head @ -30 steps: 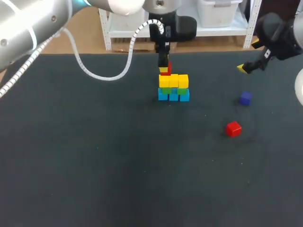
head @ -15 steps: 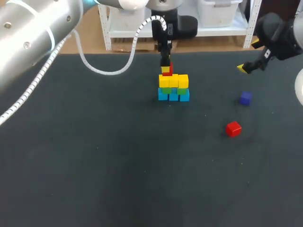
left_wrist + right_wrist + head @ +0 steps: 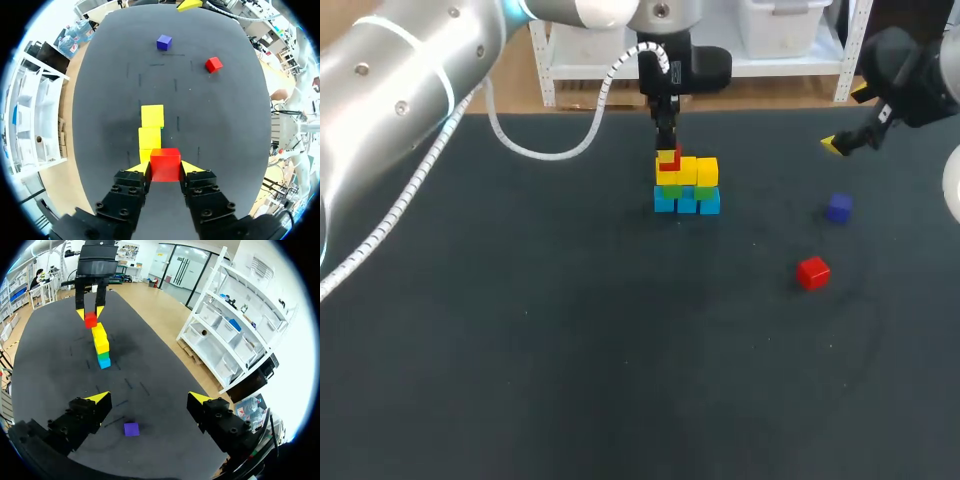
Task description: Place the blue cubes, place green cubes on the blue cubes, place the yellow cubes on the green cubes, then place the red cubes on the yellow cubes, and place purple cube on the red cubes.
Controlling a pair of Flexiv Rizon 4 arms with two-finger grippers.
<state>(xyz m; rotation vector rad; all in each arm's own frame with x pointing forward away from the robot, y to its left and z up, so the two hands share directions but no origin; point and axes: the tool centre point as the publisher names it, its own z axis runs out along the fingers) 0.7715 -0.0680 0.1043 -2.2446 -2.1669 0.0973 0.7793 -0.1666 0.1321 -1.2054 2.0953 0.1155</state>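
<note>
A stack stands at the table's far middle: a row of blue cubes (image 3: pixel 686 203), green cubes (image 3: pixel 672 190) on them, yellow cubes (image 3: pixel 698 171) on top. My left gripper (image 3: pixel 667 157) hangs over the stack's left end, shut on a red cube (image 3: pixel 671 164) that sits at the top of the left yellow cube; I cannot tell if they touch. In the left wrist view the red cube (image 3: pixel 165 164) is between the yellow tips, with yellow cubes (image 3: pixel 151 116) ahead. A second red cube (image 3: pixel 813 272) and a purple cube (image 3: pixel 838 208) lie loose at right. My right gripper (image 3: pixel 150 401) is open and holds nothing.
My right arm (image 3: pixel 905 80) hangs above the table's far right corner, well above the purple cube (image 3: pixel 131 429). The left arm's white cable (image 3: pixel 550 150) loops over the far left of the table. The dark table top (image 3: pixel 570 350) stretches wide in front of the stack.
My left gripper has come down with the red cube onto the left end of the yellow row. The right arm and the loose cubes have not moved.
</note>
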